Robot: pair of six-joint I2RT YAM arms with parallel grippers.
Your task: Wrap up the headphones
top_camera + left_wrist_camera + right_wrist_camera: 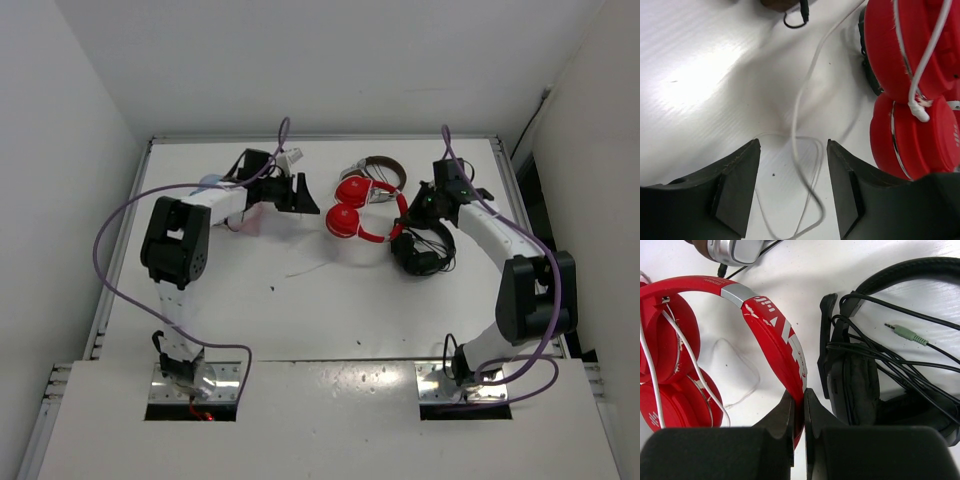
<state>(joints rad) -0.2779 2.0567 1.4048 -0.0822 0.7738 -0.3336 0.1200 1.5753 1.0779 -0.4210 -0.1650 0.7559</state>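
The red headphones [352, 207] are held up above the table's back middle, ear cups folded together, headband toward the right. My right gripper [799, 400] is shut on the red headband [775, 330], pinching it between the jaws. The thin white cable [805, 100] runs from the ear cups [910, 50] across the table and loops between the jaws of my left gripper [792, 185], which is open just left of the cups and holds nothing. In the top view the left gripper [298, 194] sits left of the headphones and the right gripper [408, 222] at the headband's right end.
Black headphones [422, 250] with a tangled black cable lie right of the red ones, against my right gripper; they fill the right of the right wrist view [875, 375]. Brown-and-silver headphones [383, 168] lie behind the red ones. A wall edge runs along the table's back.
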